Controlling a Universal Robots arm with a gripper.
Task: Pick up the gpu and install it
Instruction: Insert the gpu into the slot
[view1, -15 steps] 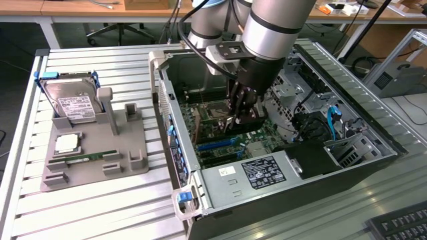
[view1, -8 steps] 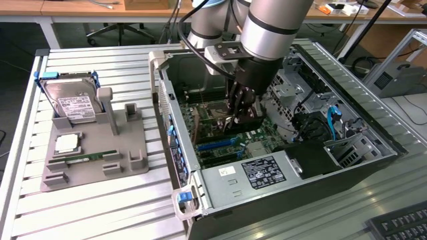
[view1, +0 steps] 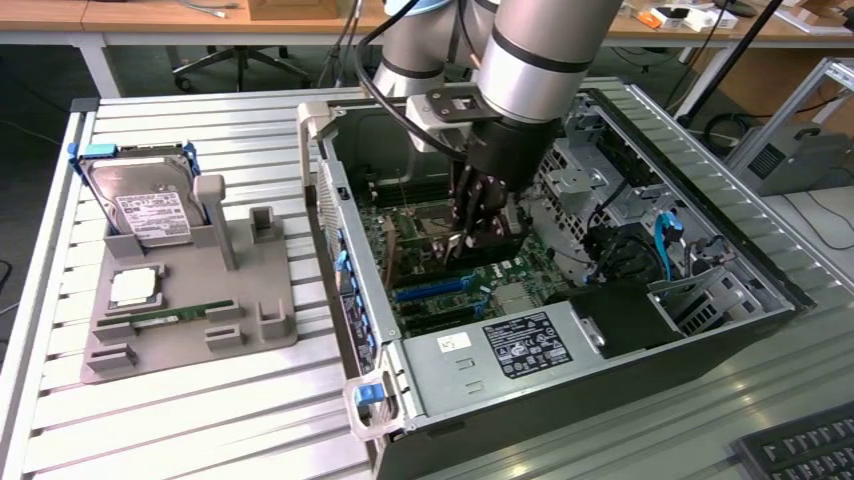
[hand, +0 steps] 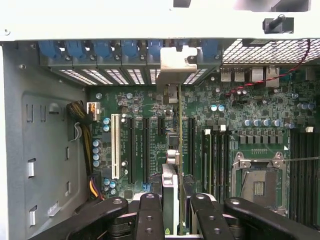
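Note:
My gripper (view1: 470, 232) reaches down inside the open computer case (view1: 350, 300), shut on the gpu (hand: 178, 150). In the wrist view the card is edge-on between the black fingers (hand: 150, 217). It is a thin green board standing over the motherboard's (hand: 150, 107) long expansion slots. Its silver end bracket (hand: 176, 59) lies against the row of blue-clipped rear slot openings. In the exterior view the gpu (view1: 487, 250) is a dark block just under the fingers, low over the motherboard. I cannot tell whether its edge sits in a slot.
A white expansion slot (hand: 116, 145), an empty CPU socket (hand: 258, 185) and memory slots flank the card. Outside the case, a grey fixture (view1: 247, 275) holds a silver hard drive (view1: 150, 210), a processor chip (view1: 134, 287) and a memory stick (view1: 171, 318). A keyboard (view1: 807, 450) lies at the exterior view's lower right.

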